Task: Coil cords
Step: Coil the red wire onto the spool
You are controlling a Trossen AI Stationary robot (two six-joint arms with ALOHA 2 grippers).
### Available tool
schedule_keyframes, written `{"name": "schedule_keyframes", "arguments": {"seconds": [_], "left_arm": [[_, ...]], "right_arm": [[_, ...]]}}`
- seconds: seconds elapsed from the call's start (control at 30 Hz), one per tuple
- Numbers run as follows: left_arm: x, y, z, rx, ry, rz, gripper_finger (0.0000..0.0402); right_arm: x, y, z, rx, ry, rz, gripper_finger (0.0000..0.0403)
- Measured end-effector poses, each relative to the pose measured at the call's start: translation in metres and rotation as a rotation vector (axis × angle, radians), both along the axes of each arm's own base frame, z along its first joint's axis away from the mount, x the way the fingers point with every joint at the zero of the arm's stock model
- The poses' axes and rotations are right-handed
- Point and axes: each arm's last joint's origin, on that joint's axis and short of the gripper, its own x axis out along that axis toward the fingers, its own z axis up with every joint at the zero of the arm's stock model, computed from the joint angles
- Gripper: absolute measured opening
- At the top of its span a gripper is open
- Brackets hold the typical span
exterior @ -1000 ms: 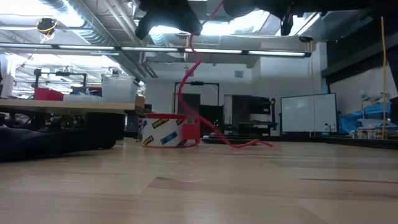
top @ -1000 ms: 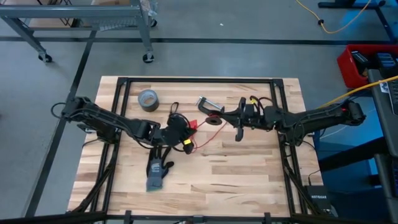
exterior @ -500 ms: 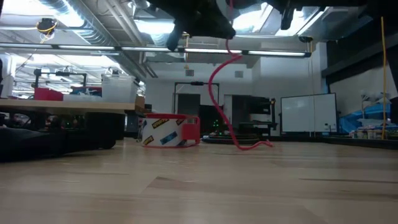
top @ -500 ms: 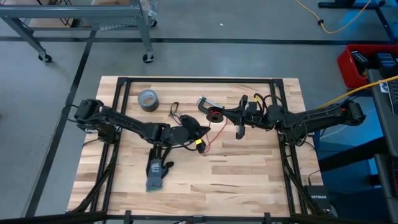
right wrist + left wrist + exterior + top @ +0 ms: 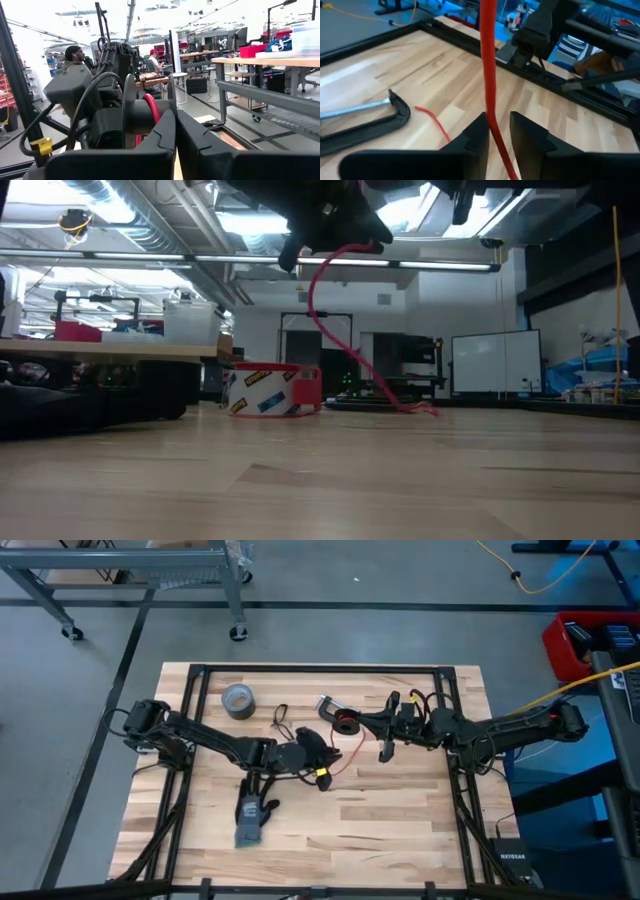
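1. The left gripper (image 5: 322, 762) is hovering over the middle of the table (image 5: 400, 820), with the red cord (image 5: 488, 75) passing between its two fingers (image 5: 476, 135); the jaws are standing slightly apart around the cord, and whether they are pinching it cannot be told.
2. The red cord is hanging from that gripper in a curve in the low view (image 5: 330, 310) and is trailing down to the tabletop, where its far part is lying on the wood.
3. The right gripper (image 5: 383, 748) is being held above the middle of the table, its fingers (image 5: 165, 135) clenched on a red-edged tape ring (image 5: 142, 117).
4. The black cord (image 5: 279, 719) is lying looped on the wood, near the grey tape roll (image 5: 237, 699).
5. A metal clamp (image 5: 365, 117) is lying flat on the table beside the loose red end.
6. A grey glove (image 5: 253, 814) is lying near the front edge, below the left arm.
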Motion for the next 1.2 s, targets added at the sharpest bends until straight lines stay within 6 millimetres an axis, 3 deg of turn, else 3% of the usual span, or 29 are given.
{"name": "schedule_keyframes", "arguments": {"seconds": [0.53, 1.2], "left_arm": [[-0.007, -0.005, -0.012, 0.019, 0.131, 0.022, 0.0066], [-0.007, 0.011, -0.013, 0.098, 0.167, 0.119, 0.0065]], "right_arm": [[0.0, -0.001, -0.001, -0.025, 0.021, -0.057, 0.0005], [0.0, -0.004, -0.013, -0.052, 0.142, -0.137, 0.0005]]}}
